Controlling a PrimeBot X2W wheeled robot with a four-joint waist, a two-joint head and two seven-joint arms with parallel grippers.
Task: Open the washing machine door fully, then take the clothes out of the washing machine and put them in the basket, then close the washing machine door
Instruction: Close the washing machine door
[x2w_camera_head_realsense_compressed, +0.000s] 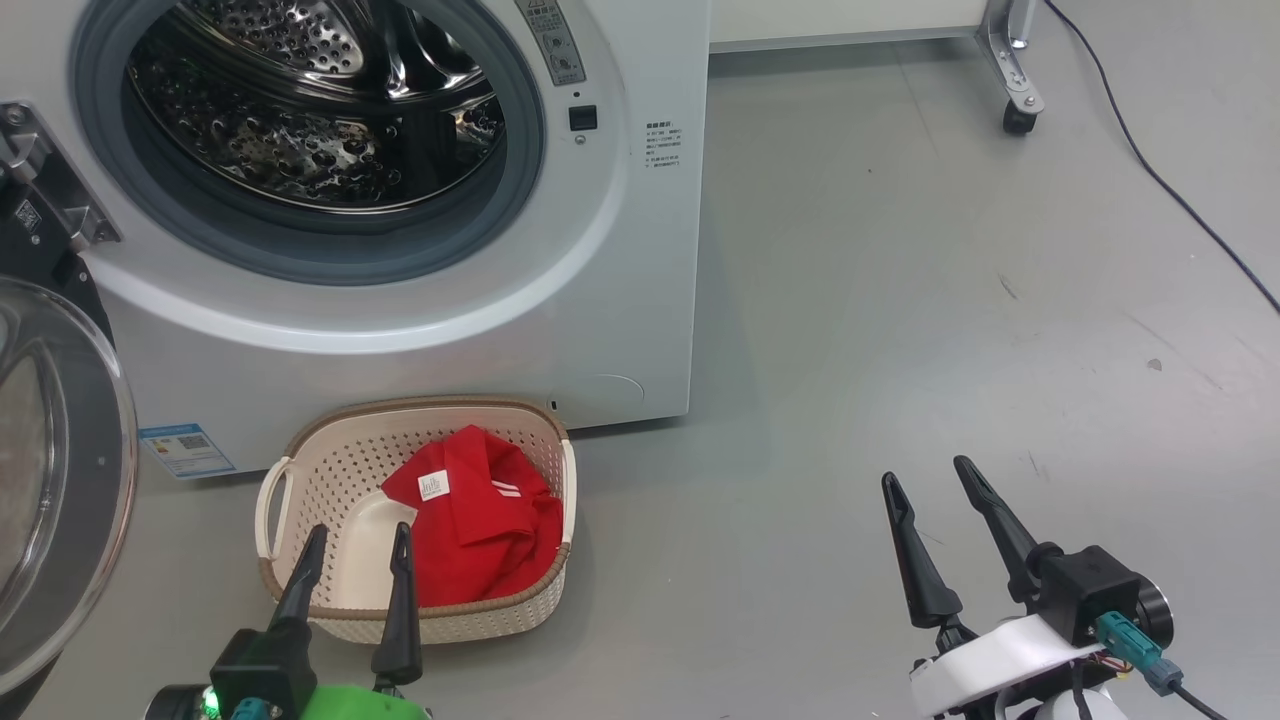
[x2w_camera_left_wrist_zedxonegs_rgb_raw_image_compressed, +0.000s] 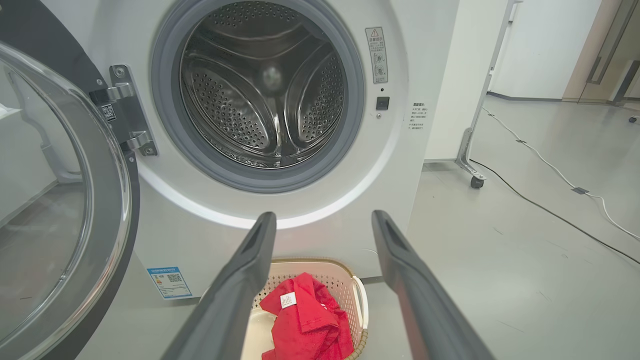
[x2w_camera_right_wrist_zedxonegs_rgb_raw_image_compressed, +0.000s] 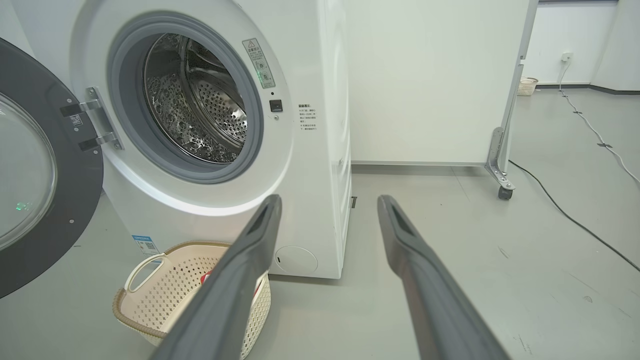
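The white washing machine (x2w_camera_head_realsense_compressed: 640, 250) (x2w_camera_left_wrist_zedxonegs_rgb_raw_image_compressed: 425, 60) (x2w_camera_right_wrist_zedxonegs_rgb_raw_image_compressed: 315, 165) stands with its round black-rimmed glass door (x2w_camera_head_realsense_compressed: 60, 480) (x2w_camera_left_wrist_zedxonegs_rgb_raw_image_compressed: 65, 210) (x2w_camera_right_wrist_zedxonegs_rgb_raw_image_compressed: 40, 170) swung wide to the left. Its steel drum (x2w_camera_head_realsense_compressed: 310, 110) (x2w_camera_left_wrist_zedxonegs_rgb_raw_image_compressed: 265, 85) (x2w_camera_right_wrist_zedxonegs_rgb_raw_image_compressed: 200, 105) shows no cloth. Red clothes (x2w_camera_head_realsense_compressed: 480, 515) (x2w_camera_left_wrist_zedxonegs_rgb_raw_image_compressed: 305, 320) with a small white tag lie in the cream basket (x2w_camera_head_realsense_compressed: 340, 460) (x2w_camera_left_wrist_zedxonegs_rgb_raw_image_compressed: 345, 282) (x2w_camera_right_wrist_zedxonegs_rgb_raw_image_compressed: 175, 280) on the floor before the machine. My left gripper (x2w_camera_head_realsense_compressed: 358, 535) (x2w_camera_left_wrist_zedxonegs_rgb_raw_image_compressed: 322, 220) hovers open just at the basket's near rim, empty. My right gripper (x2w_camera_head_realsense_compressed: 928, 480) (x2w_camera_right_wrist_zedxonegs_rgb_raw_image_compressed: 330, 205) is open and empty over bare floor to the right.
Grey floor (x2w_camera_head_realsense_compressed: 950, 300) stretches right of the machine. A white panel on a castor leg (x2w_camera_head_realsense_compressed: 1018, 100) (x2w_camera_left_wrist_zedxonegs_rgb_raw_image_compressed: 475, 175) (x2w_camera_right_wrist_zedxonegs_rgb_raw_image_compressed: 502, 185) stands behind, with a black cable (x2w_camera_head_realsense_compressed: 1160, 170) (x2w_camera_right_wrist_zedxonegs_rgb_raw_image_compressed: 565, 210) trailing across the floor. A blue label (x2w_camera_head_realsense_compressed: 185, 448) sits low on the washer's front.
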